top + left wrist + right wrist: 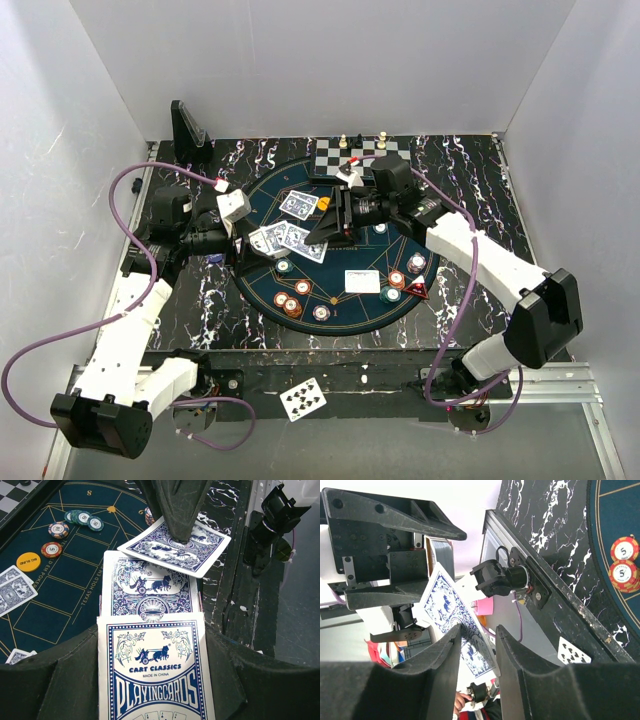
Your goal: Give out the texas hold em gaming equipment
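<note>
My left gripper (150, 645) is shut on a blue-and-white playing-card box (155, 670), held over the left part of the mat (262, 240). One blue-backed card (147, 587) sticks out of the box's mouth. A second card (175, 547) lies slanted just beyond it, under a finger (180, 505) of my right gripper (322, 232). In the right wrist view that card (451, 617) runs between the open jaws of the right gripper (477, 632). It touches one finger, with a gap to the other. Dealt cards (298, 205) and poker chips (290, 303) lie on the round mat (350, 310).
A yellow disc (323, 203), a red triangular marker (417, 291) and a face-up white card (362, 281) lie on the mat. The chessboard (360, 155) stands at the back, a black stand (188, 130) at the back left. One face-up card (303, 399) lies on the near ledge.
</note>
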You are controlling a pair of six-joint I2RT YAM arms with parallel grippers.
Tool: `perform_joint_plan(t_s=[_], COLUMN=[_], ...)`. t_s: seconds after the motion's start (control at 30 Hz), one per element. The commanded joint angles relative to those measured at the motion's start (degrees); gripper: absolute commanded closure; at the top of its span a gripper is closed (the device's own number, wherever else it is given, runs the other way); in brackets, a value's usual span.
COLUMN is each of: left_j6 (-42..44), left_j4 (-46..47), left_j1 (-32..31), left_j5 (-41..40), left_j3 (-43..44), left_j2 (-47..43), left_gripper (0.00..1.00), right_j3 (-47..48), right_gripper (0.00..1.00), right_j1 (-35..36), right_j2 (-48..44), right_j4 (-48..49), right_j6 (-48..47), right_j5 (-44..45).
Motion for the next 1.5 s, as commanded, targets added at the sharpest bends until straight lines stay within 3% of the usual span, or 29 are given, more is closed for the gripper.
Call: perform_joint_plan(t_s=[0.0,0.53,0.93,1.2,1.47], left_j6=[-0.44,-0.35,-0.26,-0.79,-0.53], left_j4=[2.22,2.66,2.31,2.22,1.34], left_j1=[0.13,0.22,0.13,0.13,0.13], left_j5=[1.8,1.27,0.3,0.74,0.74], left_j3=[-0.35,-1.24,-1.23,-0.44,-0.62], left_j2=[-1.56,-1.47,-1.73,-1.64,-2.09], left_gripper=[1.0,1.0,1.0,1.0,1.0], right_j3=[-1.05,-4.3,-13.53,-13.45,-16.61], right_gripper=[0.61,0.82,0.95,0.98,0.99], right_j1=[-0.66,-6.02,-16.13,-18.42,-18.42], right_j2=[-2.35,-7.98,-9.82,-2.46,7.65], right_j4=[0.97,2.72,0.79,-13.53,-7.82], right_j6=[1.37,3.65,-0.82,-18.48,-20.95], right_j5=[-1.75,-4.9,-8.69,7.02,14.24])
